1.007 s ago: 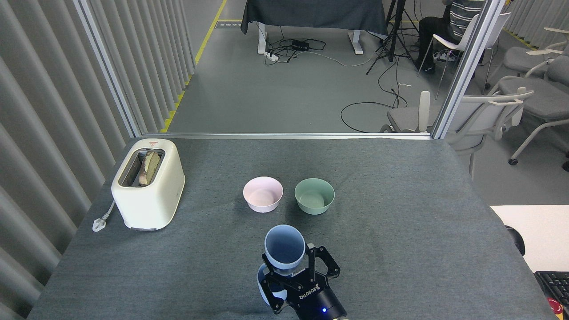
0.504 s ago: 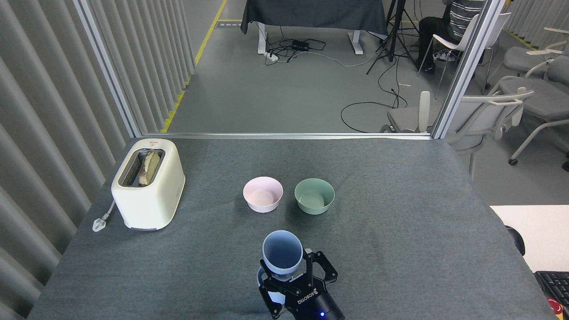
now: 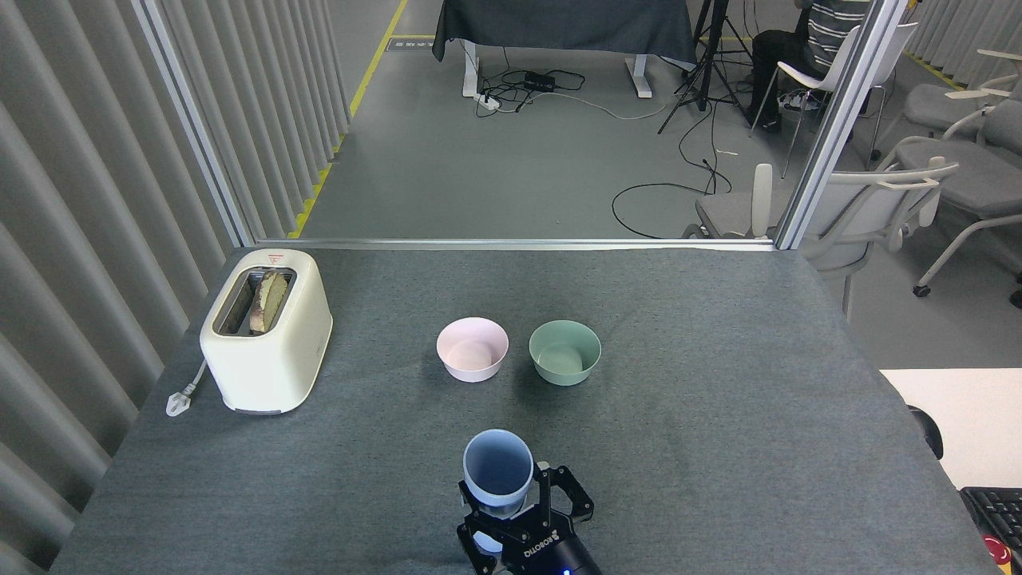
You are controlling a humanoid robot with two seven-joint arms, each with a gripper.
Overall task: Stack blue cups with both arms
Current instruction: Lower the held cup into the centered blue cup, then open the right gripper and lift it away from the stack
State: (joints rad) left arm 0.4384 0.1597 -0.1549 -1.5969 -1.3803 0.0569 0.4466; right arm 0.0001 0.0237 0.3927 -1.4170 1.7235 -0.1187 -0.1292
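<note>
A matte periwinkle-blue cup [image 3: 498,471] sits upright in the right tool [image 3: 523,511], whose black fingers [image 3: 548,499] are clamped around its lower wall at the near edge of the grey surface [image 3: 718,415]. Handleless and tapering downward, it shows an open round mouth. A pale second cup [image 3: 485,543] peeks out just below it, mostly hidden.

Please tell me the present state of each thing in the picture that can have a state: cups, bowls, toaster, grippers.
Upper blue cup: upright, mouth open, held by the gripper.
Lower blue cup: under the held cup, mostly hidden; whether nested cannot be told.
Right gripper: fingers closed around the upper blue cup.
Left gripper: not in view.
Pink bowl: upright, empty.
Mint-green bowl: upright, empty.
Toaster: bread in slot, plug lying loose on the table.
</note>
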